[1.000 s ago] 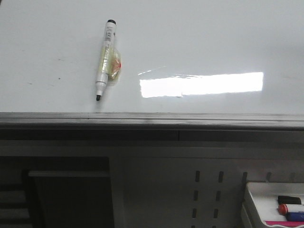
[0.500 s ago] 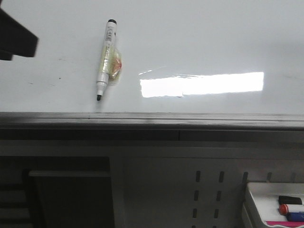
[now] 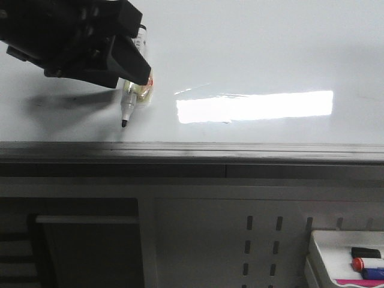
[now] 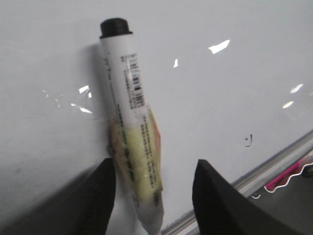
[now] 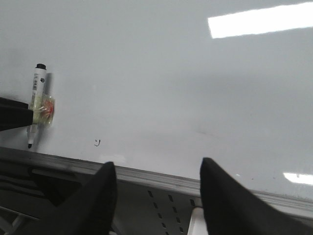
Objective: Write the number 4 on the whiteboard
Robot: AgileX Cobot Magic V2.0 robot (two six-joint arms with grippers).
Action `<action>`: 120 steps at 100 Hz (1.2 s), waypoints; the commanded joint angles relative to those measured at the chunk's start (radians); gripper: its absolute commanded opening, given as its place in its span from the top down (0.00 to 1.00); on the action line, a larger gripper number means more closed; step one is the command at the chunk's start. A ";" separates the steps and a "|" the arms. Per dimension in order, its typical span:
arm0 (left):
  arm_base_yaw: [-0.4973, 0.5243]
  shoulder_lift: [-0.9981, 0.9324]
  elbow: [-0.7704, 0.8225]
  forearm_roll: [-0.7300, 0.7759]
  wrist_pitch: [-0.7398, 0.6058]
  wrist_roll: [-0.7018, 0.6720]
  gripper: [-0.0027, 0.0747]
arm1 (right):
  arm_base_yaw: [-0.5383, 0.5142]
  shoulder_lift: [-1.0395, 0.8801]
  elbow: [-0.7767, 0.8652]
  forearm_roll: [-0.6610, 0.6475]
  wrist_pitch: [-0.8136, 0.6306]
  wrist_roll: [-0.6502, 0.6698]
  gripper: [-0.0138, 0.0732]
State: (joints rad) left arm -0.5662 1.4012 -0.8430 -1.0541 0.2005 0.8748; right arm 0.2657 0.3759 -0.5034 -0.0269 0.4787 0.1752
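Note:
The whiteboard [image 3: 270,48] lies glossy white, with a grey metal edge strip [image 3: 192,149] along its near side. On it rests a white marker [image 3: 125,107] with a black end and a yellowish wrap around its middle. My left gripper [image 3: 135,78] hovers over the marker, open. In the left wrist view the marker [image 4: 128,98] lies between the left gripper's [image 4: 155,166] two fingers, closer to one. My right gripper [image 5: 156,165] is open and empty above the board's edge, far from the marker [image 5: 38,93]. The number 4 is out of view.
A small black mark [image 5: 98,142] sits on the board near the edge. A bright rectangular glare [image 3: 255,106] lies right of the marker. Below the board are a grey perforated panel [image 3: 264,240] and a white tray [image 3: 324,240] holding several markers.
My left gripper has come in from the left and now covers the marker's upper part, casting a shadow on the board. The marker has not moved.

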 commanded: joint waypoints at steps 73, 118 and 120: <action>-0.009 0.049 -0.048 0.044 0.055 0.009 0.99 | 0.088 0.087 -0.036 -0.014 -0.081 -0.033 0.45; -0.113 -0.120 -0.080 0.516 0.458 0.186 0.99 | 0.442 0.373 -0.085 -0.019 -0.148 -0.341 0.45; -0.121 -0.126 -0.080 0.531 0.455 0.187 0.99 | 0.456 0.381 -0.093 -0.019 -0.155 -0.344 0.45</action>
State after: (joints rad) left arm -0.6568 1.3372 -0.8902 -0.5680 0.6713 1.0542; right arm 0.6696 0.7126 -0.5350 -0.0307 0.4259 -0.1263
